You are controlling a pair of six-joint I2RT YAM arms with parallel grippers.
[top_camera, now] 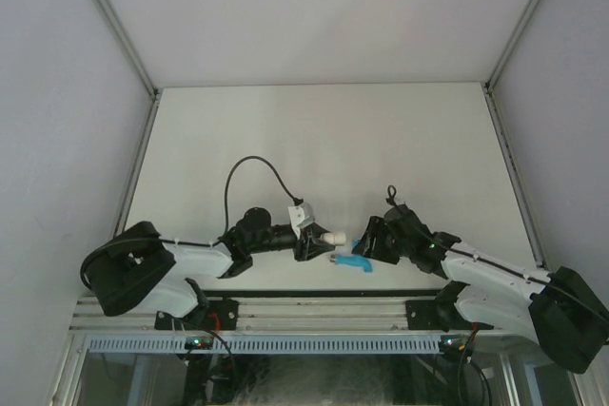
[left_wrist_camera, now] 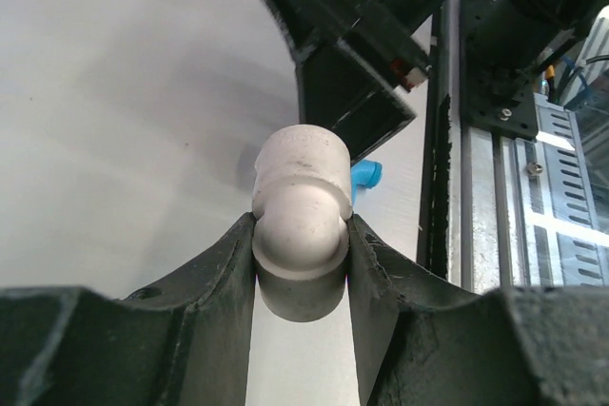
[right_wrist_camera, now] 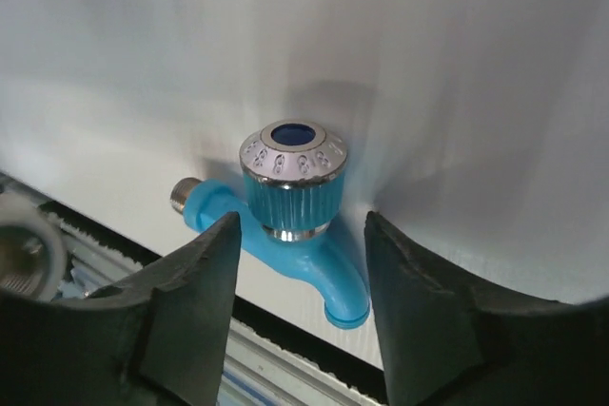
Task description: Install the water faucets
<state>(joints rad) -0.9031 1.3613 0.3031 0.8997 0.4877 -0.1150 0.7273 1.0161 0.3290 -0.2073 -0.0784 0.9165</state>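
A bright blue water faucet (top_camera: 354,261) lies on the white table near its front edge. In the right wrist view the faucet (right_wrist_camera: 285,225) shows a ribbed blue handle with a silvery top, a silvery threaded end at the left and a spout curving down. My right gripper (right_wrist_camera: 303,244) is open with its fingers on either side of the faucet, not touching it; it also shows in the top view (top_camera: 366,240). My left gripper (left_wrist_camera: 301,263) is shut on a white-grey pipe fitting (left_wrist_camera: 303,211), held just left of the faucet in the top view (top_camera: 328,235).
The table's front edge and the aluminium rail (top_camera: 314,311) run right below the faucet. A black cable (top_camera: 249,170) loops above the left wrist. Grey walls enclose the table on three sides. The right gripper's black body (left_wrist_camera: 347,54) fills the left wrist view's upper middle.
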